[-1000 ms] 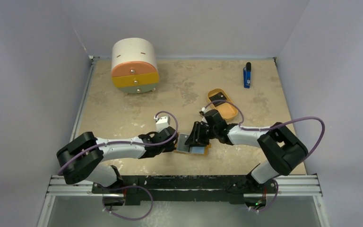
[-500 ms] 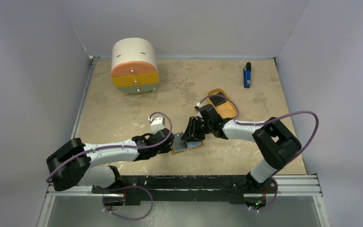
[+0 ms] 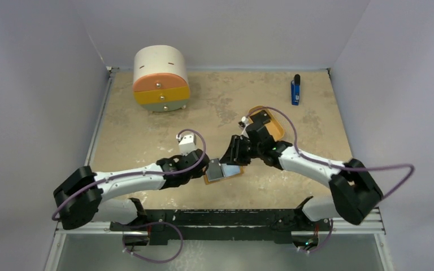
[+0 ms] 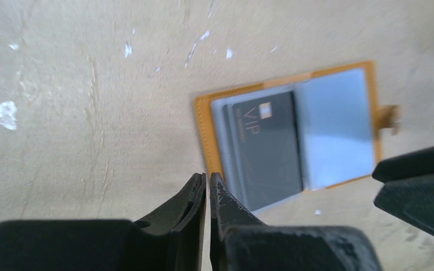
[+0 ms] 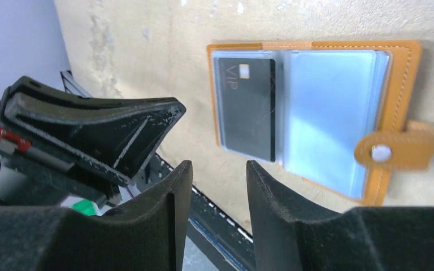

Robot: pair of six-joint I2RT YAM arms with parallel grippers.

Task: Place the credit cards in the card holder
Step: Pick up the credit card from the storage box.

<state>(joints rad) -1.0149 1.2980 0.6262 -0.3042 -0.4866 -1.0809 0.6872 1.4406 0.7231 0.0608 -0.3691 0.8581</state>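
Looking down on the orange card holder, spread open and flat on the counter near its front edge, grey-blue pockets facing up and snap tab folded out to one side. Laid that way, most likely, to keep the pocket mouths reachable from above. Can make out one black credit card, marked VIP, seated in the pocket on the half nearer the left end effector. Sits square with the pocket; hard to tell whether fully pushed home. Cannot find a second card for certain in any view.

Hovering just beside that half with the left end effector pinched closed on nothing, tips pointing at the holder's edge. Suited, at a guess, to nudging a card or pressing the leather down rather than grasping. Hanging close over the holder from the far side with the right end effector, fingers parted and empty, not touching it. Probably poised to pin the free flap or to go for another card.

Well apart toward the back, out of the way: a round drawer cabinet and a blue-and-black stick. A tan oval tray sits nearer, just beyond the holder.
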